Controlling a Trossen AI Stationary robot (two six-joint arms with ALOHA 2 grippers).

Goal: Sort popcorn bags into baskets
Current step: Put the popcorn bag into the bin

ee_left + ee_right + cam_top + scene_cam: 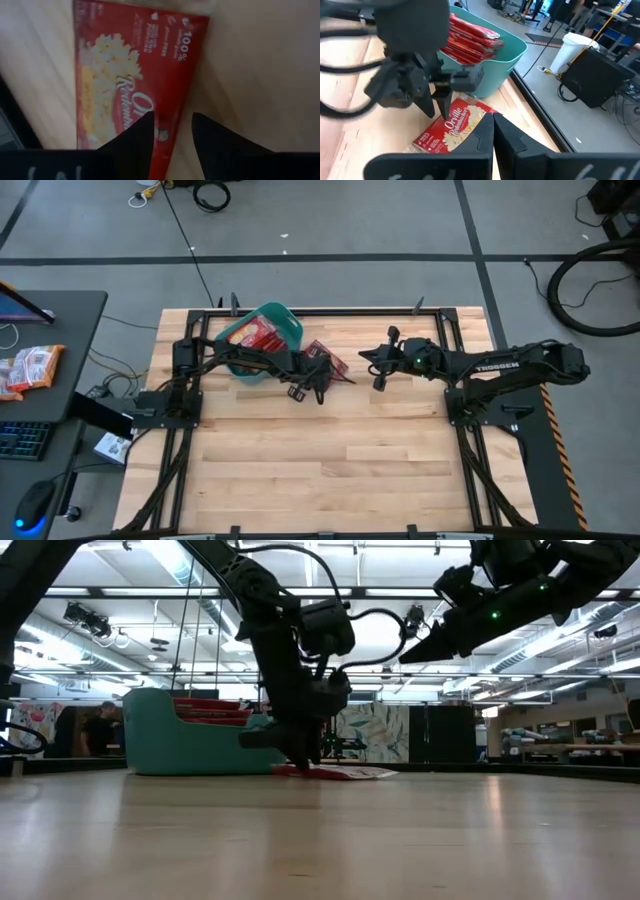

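Popcorn bag (451,127) on the table: white script reads "Orville Redenbacher's" in right wrist view. Left wrist view, same bag (131,85): "100%" legible near one corner, smaller print beside it only partly readable, script partly cut off. Right arm (497,366) has white "TROSSEN" lettering, seen in high view.

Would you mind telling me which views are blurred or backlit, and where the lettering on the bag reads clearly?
Low view: ceiling lights backlight the left gripper into a silhouette. Left wrist view: the popcorn bag is soft, its lettering barely readable. Right wrist view: lettering reads clearly; the left arm's cables are blurred.
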